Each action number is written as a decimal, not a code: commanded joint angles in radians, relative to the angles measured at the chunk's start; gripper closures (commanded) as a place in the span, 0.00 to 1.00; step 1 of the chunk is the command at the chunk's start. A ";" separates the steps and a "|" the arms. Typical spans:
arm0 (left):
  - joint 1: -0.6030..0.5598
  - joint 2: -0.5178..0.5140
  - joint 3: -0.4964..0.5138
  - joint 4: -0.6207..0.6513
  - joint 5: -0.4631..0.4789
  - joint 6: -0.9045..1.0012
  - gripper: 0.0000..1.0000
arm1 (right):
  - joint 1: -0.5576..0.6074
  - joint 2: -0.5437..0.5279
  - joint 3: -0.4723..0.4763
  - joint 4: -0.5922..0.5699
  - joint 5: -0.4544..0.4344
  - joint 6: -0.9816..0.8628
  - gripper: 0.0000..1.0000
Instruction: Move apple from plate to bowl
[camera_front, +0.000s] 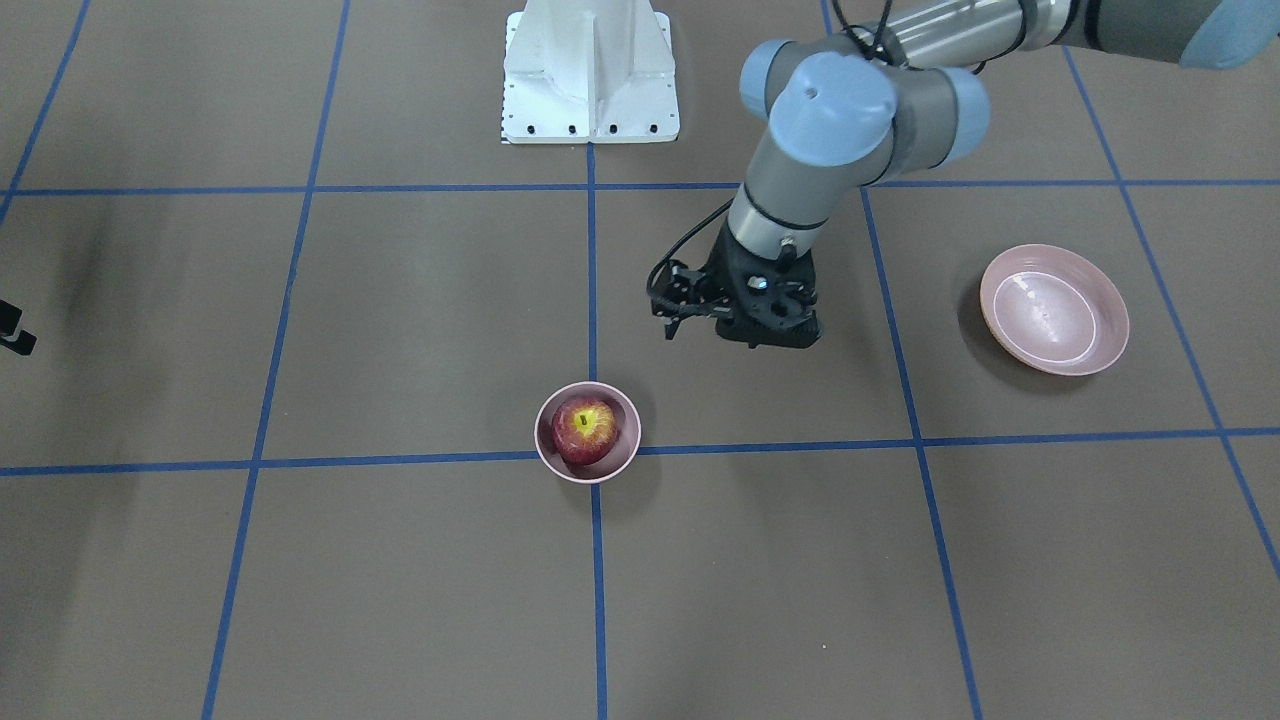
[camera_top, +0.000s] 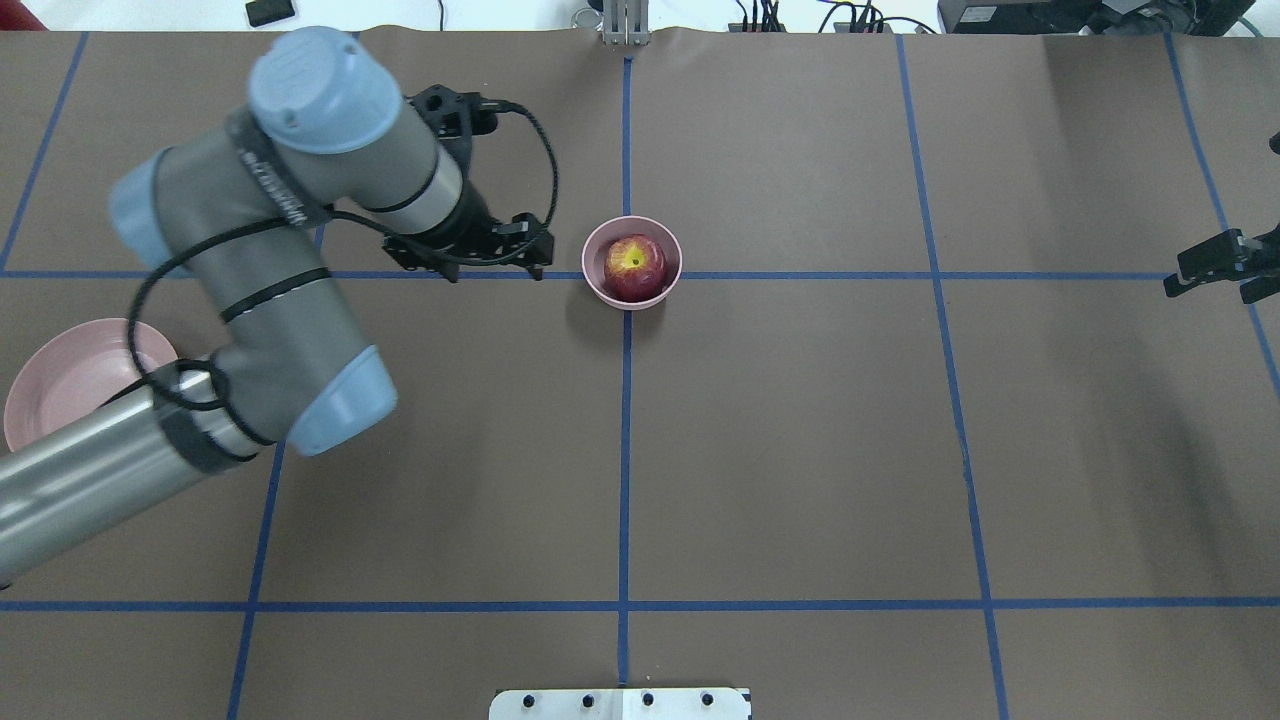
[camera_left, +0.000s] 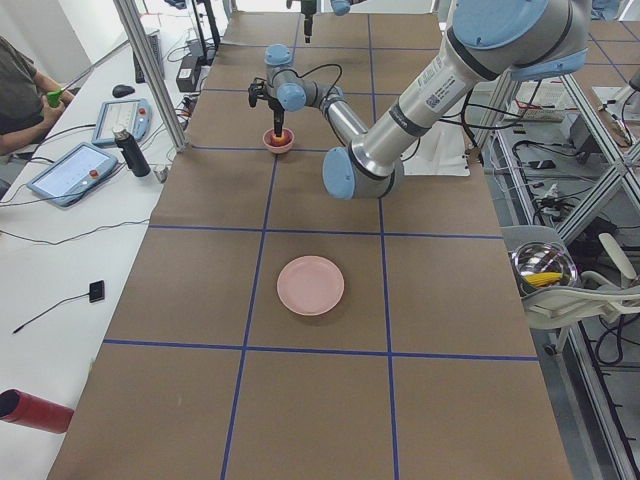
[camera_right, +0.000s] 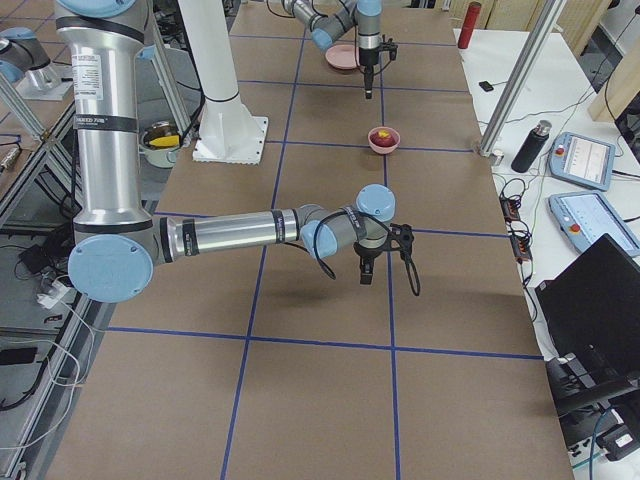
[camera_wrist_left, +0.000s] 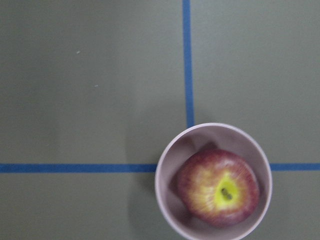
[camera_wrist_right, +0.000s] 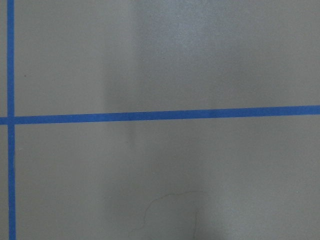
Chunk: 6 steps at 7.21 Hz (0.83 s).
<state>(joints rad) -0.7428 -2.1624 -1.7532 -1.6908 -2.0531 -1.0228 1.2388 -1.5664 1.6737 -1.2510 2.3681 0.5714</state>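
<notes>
The dark-red apple (camera_front: 584, 428) with its yellow stem patch sits inside the small deep pink bowl (camera_front: 545, 458) at the table's centre line. Both also show in the left wrist view, apple (camera_wrist_left: 218, 187) in bowl (camera_wrist_left: 162, 172). The wide pink plate (camera_front: 1054, 308) is empty on my left side, partly hidden by my arm in the overhead view (camera_top: 60, 385). My left gripper (camera_front: 765, 322) hangs above the table beside the bowl, holding nothing; its open fingers show below its body. My right gripper (camera_top: 1215, 268) is far off at the table's right edge; it is open.
The white robot base (camera_front: 590, 75) stands at the table's back centre. Blue tape lines (camera_front: 592, 300) divide the brown table. Operator tablets (camera_left: 70, 172) and a dark bottle (camera_left: 131, 152) sit on the side bench beyond the far edge.
</notes>
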 joint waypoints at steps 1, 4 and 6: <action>-0.135 0.366 -0.304 0.057 -0.074 0.276 0.03 | 0.010 -0.001 0.000 -0.001 -0.003 -0.004 0.00; -0.518 0.578 -0.182 0.069 -0.247 0.895 0.03 | 0.083 -0.003 -0.015 -0.010 -0.019 -0.075 0.00; -0.703 0.564 0.040 0.072 -0.303 1.142 0.03 | 0.108 0.002 -0.025 -0.079 -0.065 -0.208 0.00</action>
<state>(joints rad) -1.3299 -1.5959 -1.8378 -1.6214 -2.3274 -0.0221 1.3349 -1.5664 1.6540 -1.2961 2.3378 0.4247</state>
